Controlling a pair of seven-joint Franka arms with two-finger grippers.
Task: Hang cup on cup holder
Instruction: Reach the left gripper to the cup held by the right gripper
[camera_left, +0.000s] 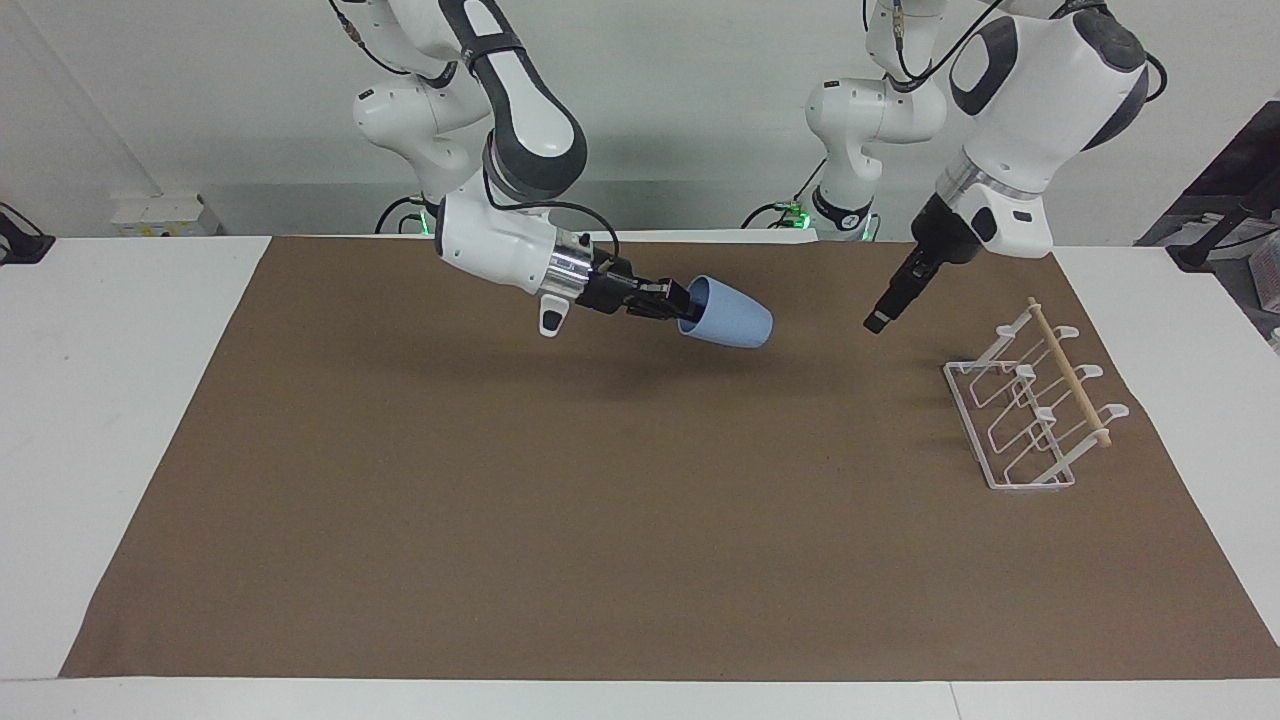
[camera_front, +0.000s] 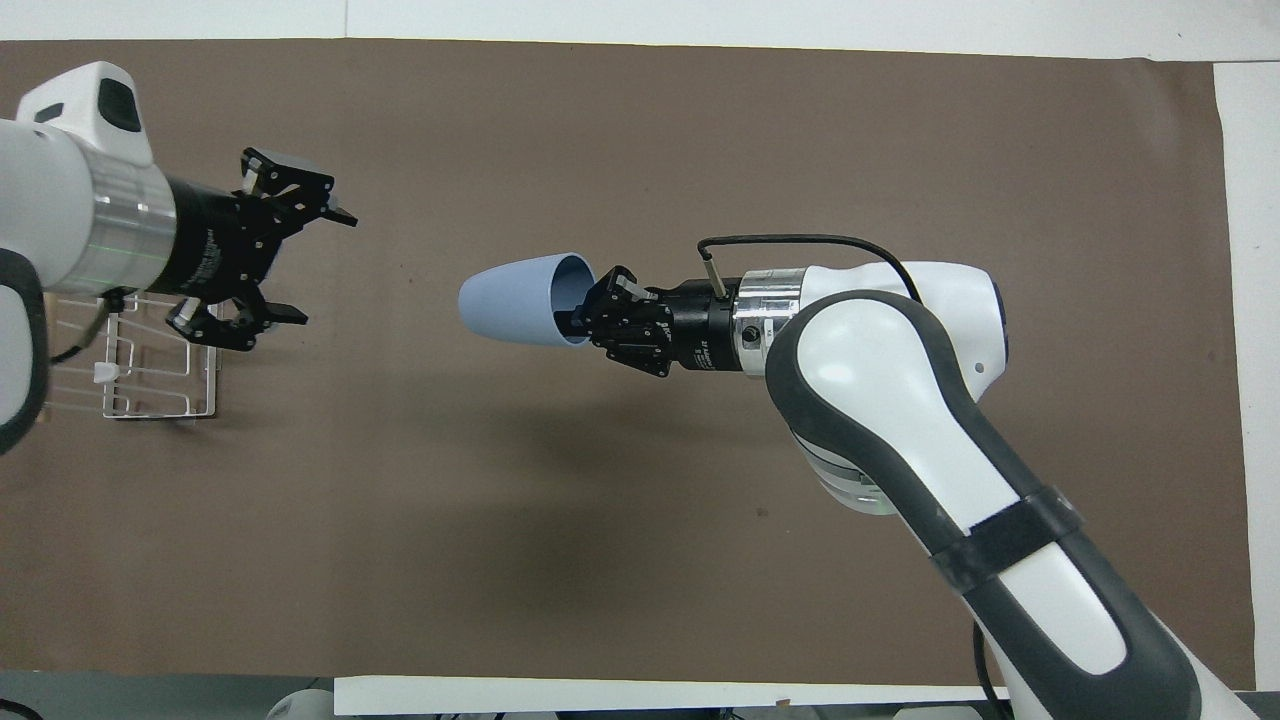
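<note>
1. R gripper (camera_left: 672, 300) up in the air over mid mat (camera_left: 500, 520), fingers clamped on rim of the cup (camera_left: 730, 319), which lies sideways, base aimed at L arm's end.
2. L gripper (camera_front: 318, 265) over mat between cup & cup holder (camera_left: 1030, 410), fingers spread wide, nothing held.
3. Cup holder sits on mat at L arm's end.

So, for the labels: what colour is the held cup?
Light blue cup, clearest in the overhead view.
</note>
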